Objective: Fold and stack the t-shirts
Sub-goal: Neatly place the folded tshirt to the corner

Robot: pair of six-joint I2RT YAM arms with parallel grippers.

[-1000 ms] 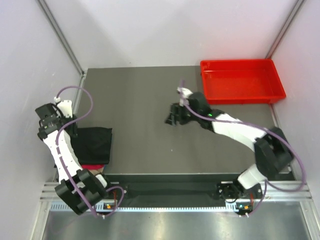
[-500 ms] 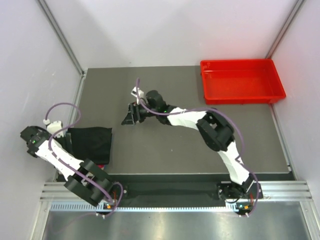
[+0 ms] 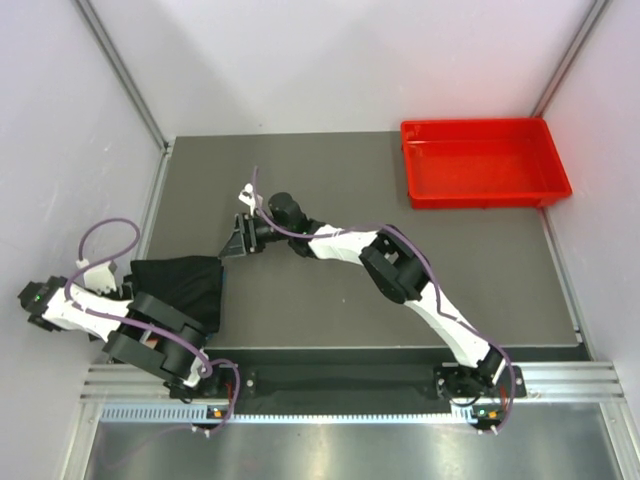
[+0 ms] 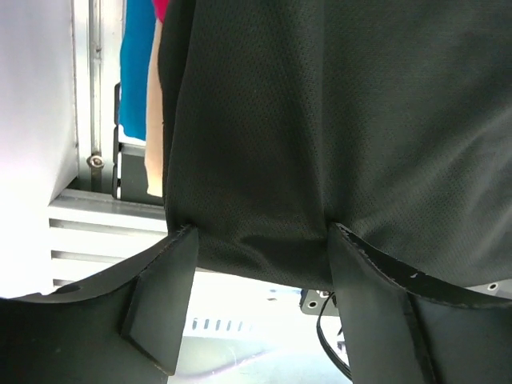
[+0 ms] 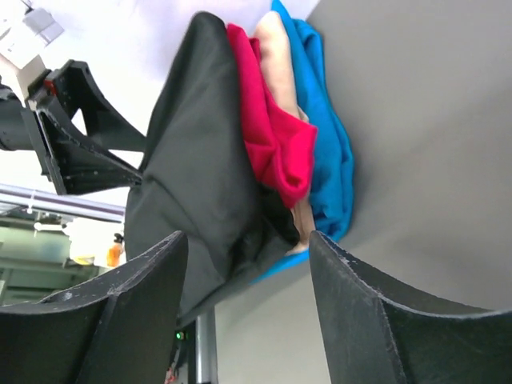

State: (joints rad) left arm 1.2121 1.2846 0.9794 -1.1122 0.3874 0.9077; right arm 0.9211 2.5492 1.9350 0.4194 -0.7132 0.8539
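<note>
Leftmost, the left gripper (image 4: 262, 240) is spread wide just off the counter's (image 3: 330, 190) edge, its fingertips touching the edge of the black t-shirt (image 3: 185, 285) without pinching it. That shirt tops a pile at the near left corner, with a red t-shirt (image 5: 268, 136), a cream cloth (image 5: 282, 72) and a blue t-shirt (image 5: 328, 152) beneath. Just right of the pile the right gripper (image 5: 248, 240) hovers, spread wide and empty, and a red tray (image 3: 485, 125) sits in the far right corner.

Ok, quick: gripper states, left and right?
Left gripper: open, black t-shirt edge at its fingertips, not clamped.
Right gripper: open, holding nothing.
</note>
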